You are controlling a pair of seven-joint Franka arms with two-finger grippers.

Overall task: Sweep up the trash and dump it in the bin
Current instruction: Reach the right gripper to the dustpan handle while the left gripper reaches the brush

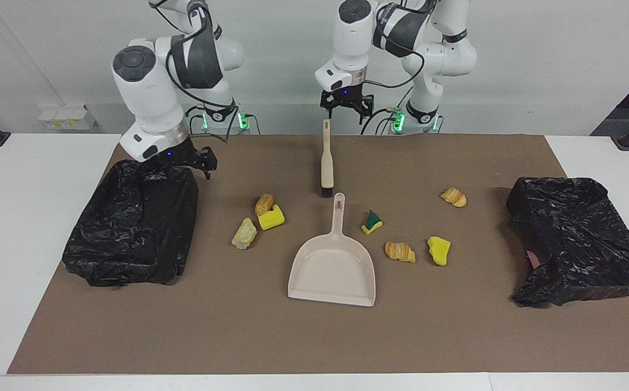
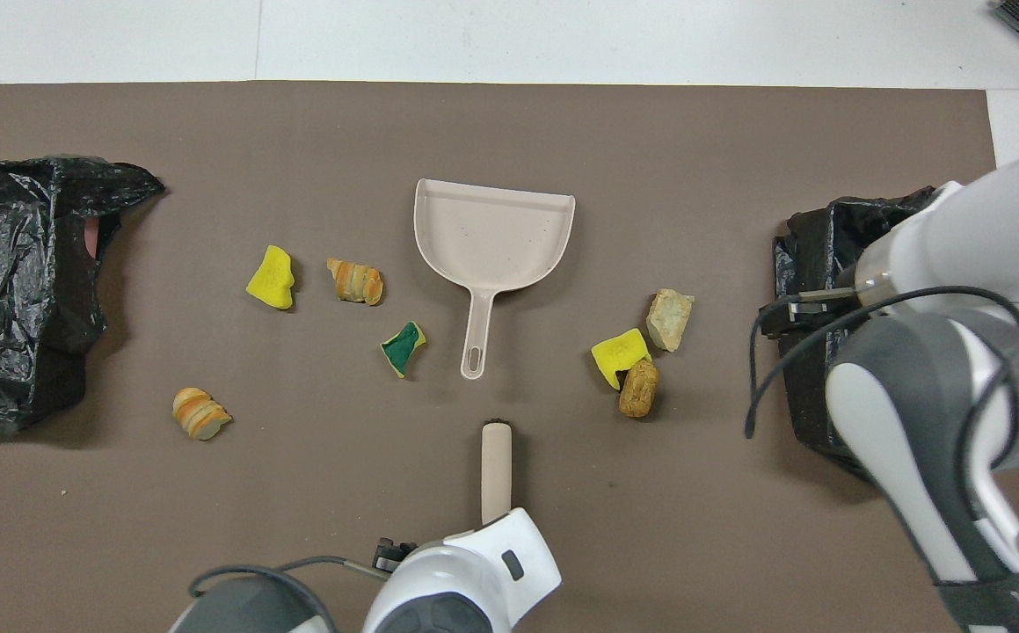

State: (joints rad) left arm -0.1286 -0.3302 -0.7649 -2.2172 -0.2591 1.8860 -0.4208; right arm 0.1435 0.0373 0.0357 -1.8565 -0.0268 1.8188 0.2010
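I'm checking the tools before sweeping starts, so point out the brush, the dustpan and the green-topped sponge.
brush (image 1: 326, 157): facing view, on its handle.
dustpan (image 1: 331, 269): facing view, on the bare pan floor.
green-topped sponge (image 2: 403, 348): overhead view, on its green face.

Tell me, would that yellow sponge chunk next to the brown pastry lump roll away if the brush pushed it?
Probably not. The yellow sponge chunk looks blocky with flat faces, so it should slide or tumble rather than roll. Being foam, it is likely light and may squash a little. It touches the brown pastry lump, so a push could nudge both together.

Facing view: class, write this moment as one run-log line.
left gripper open over brush handle | right gripper over black-bagged bin | trash seven bits on mat | dustpan empty, untouched
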